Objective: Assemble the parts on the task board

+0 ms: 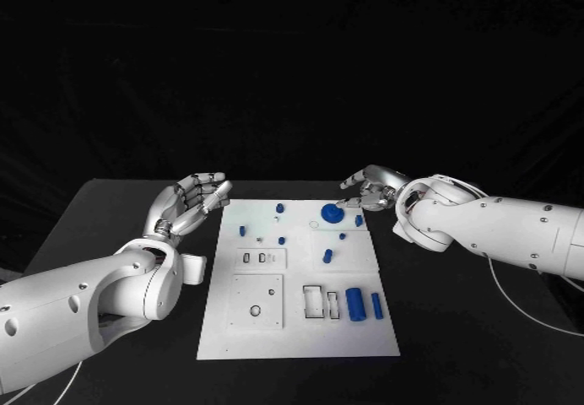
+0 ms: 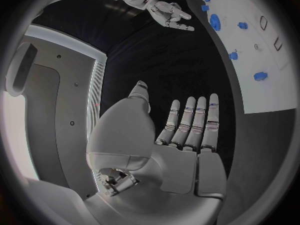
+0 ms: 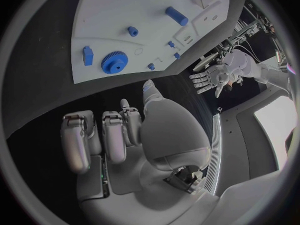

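Black surface (image 1: 110,211) carries a white rectangular task board (image 1: 305,278) at centre; a blue toothed gear (image 1: 330,211) sits near its 12 o'clock edge, small blue pegs around it. Left hand (image 1: 195,201) at 10 o'clock, fingers apart, empty. Right hand (image 1: 369,189) at 1 o'clock, fingers curled, beside the gear, holding nothing

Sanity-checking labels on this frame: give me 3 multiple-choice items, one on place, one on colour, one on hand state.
1. Where is the gear?
A. far end of the task board, near the right hand
B. near end of the board
C. off the board, on the table

2. What colour are most of the parts?
A. red
B. blue
C. green

3. What does the left hand hold?
A. the gear
B. a peg
C. nothing

Key: 1 A, the gear lies just by the right hand; 2 B, most pieces are blue; 3 C, the left wrist view shows straight fingers and a bare palm.
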